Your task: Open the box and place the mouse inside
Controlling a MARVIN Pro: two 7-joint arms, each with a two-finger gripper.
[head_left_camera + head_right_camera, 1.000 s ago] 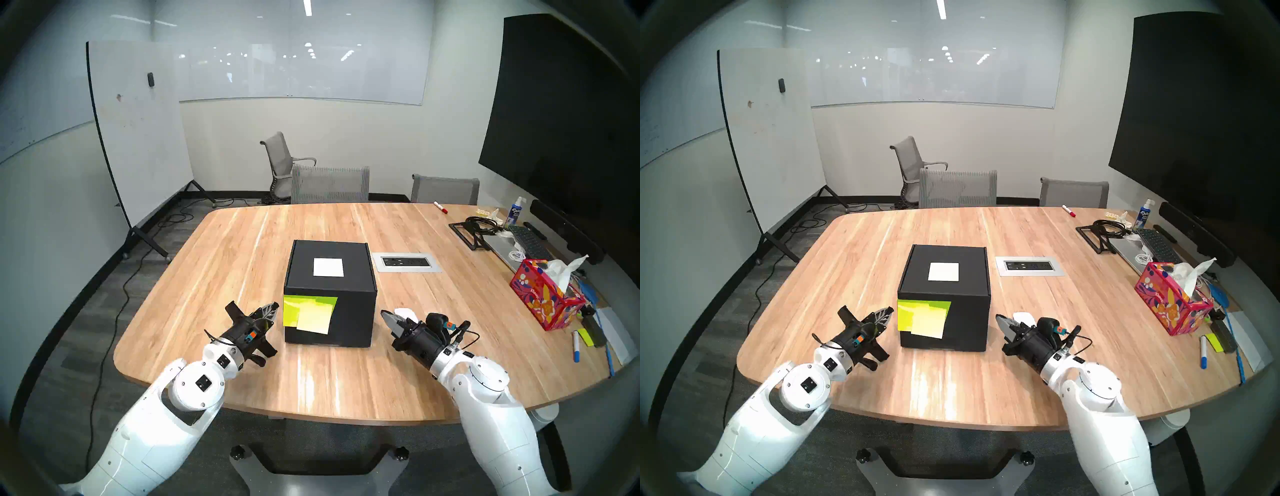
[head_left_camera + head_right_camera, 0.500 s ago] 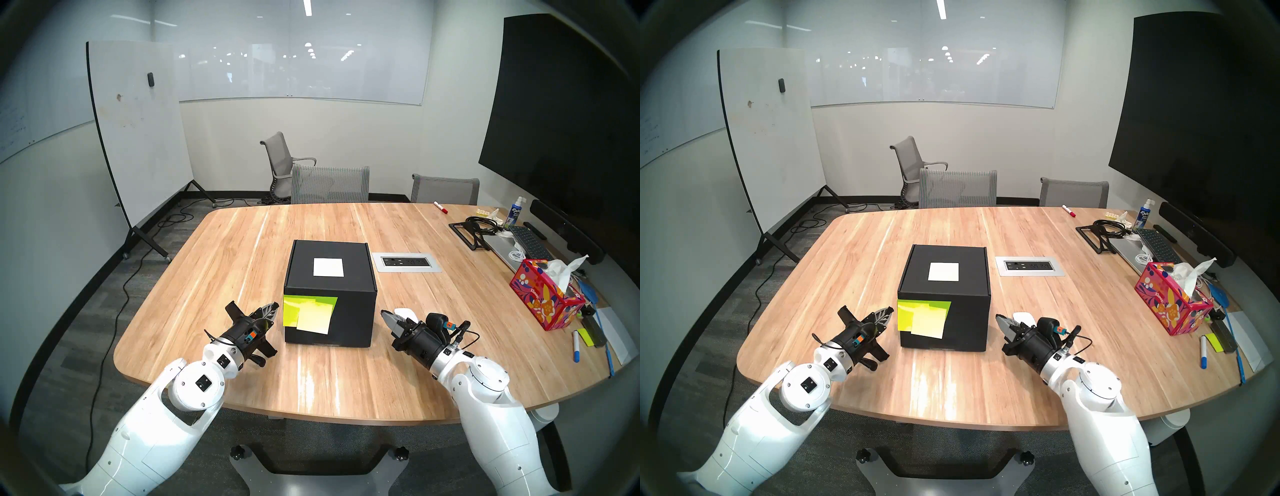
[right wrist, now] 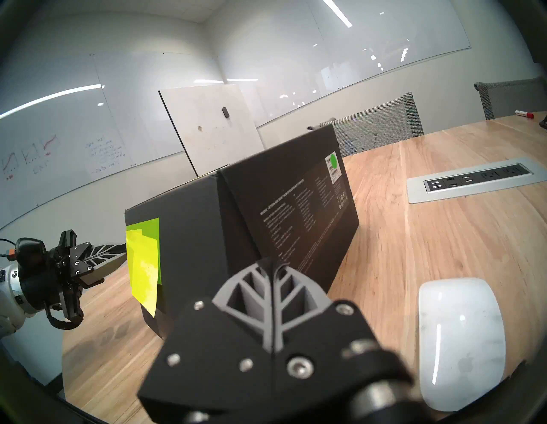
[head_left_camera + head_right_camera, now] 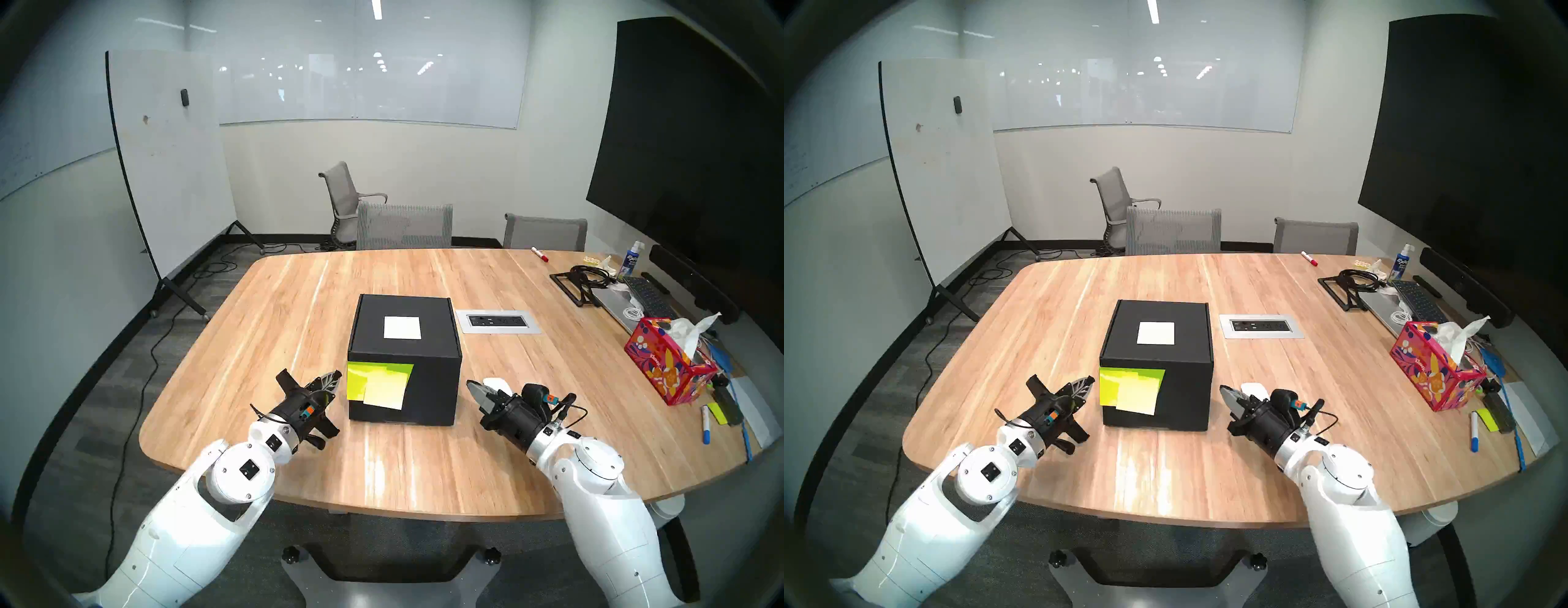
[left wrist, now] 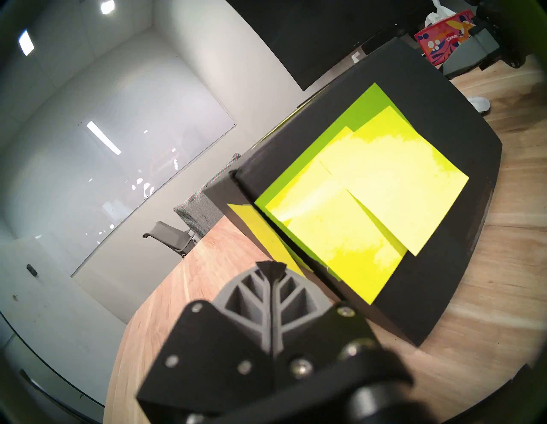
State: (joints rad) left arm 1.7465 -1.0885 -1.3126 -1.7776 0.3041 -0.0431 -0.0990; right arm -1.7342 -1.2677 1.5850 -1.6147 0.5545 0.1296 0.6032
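Observation:
The black box (image 4: pixel 428 344) stands closed in the middle of the wooden table (image 4: pixel 297 305), with a white label (image 4: pixel 402 327) on its lid and yellow-green sticky notes (image 4: pixel 377 386) on its front. A white mouse (image 3: pixel 461 340) lies on the table to the right of the box, partly behind my right gripper (image 4: pixel 470 385) in the head views. That gripper is shut and empty, just left of the mouse. My left gripper (image 4: pixel 337 377) is shut and empty too, its tip close to the box's front left corner, beside the sticky notes (image 5: pixel 355 201).
A power outlet plate (image 4: pixel 497 321) is set into the table right of the box. A red floral tissue box (image 4: pixel 666 365), markers, a keyboard (image 4: pixel 647 295) and cables crowd the right edge. Chairs (image 4: pixel 403 225) stand at the far side, a whiteboard (image 4: pixel 169 161) at left.

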